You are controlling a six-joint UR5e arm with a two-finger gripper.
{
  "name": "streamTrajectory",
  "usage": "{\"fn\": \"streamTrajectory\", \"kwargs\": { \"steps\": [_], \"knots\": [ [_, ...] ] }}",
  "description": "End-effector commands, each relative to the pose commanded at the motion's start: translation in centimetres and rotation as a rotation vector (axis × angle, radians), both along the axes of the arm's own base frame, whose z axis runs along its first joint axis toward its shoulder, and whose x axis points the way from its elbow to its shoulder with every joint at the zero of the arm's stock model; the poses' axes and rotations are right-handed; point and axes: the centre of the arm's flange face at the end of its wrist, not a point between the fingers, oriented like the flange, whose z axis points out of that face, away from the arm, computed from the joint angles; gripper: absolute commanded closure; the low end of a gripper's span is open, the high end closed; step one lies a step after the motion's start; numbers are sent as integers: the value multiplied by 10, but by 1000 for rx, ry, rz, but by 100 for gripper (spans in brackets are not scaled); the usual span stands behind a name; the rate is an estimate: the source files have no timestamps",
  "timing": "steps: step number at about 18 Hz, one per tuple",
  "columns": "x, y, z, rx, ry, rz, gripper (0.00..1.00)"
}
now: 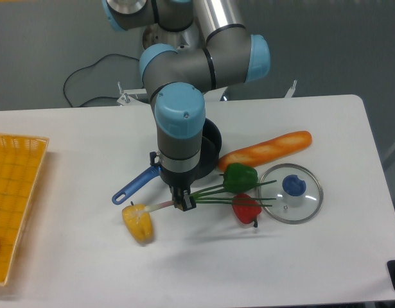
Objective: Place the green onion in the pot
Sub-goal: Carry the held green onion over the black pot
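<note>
The green onion (213, 192) is held above the table. Its pale root end points left toward a yellow pepper and its dark green leaves fan right across the peppers. My gripper (184, 203) holds the stalk close to the pale end, with its fingers astride it. The wrist hides how far apart the jaws stand. The pot (213, 140) is dark and sits just behind the gripper. The arm mostly hides it, and its blue handle (136, 186) sticks out to the front left.
A yellow pepper (139, 221) lies left of the gripper. A green bell pepper (239, 177) and a red pepper (246, 208) lie to its right. A glass lid with a blue knob (291, 192) and a baguette (266, 149) are further right. A yellow basket (14, 192) is at the left edge.
</note>
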Motion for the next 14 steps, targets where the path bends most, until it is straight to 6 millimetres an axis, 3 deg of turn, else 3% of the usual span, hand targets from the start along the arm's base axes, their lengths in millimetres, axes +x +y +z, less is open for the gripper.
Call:
{"fn": "streamTrajectory", "kwargs": {
  "steps": [8,14],
  "knots": [
    [6,-6,6,4,-10,24,87],
    [27,-22,16,6,-11,39,87]
  ]
}}
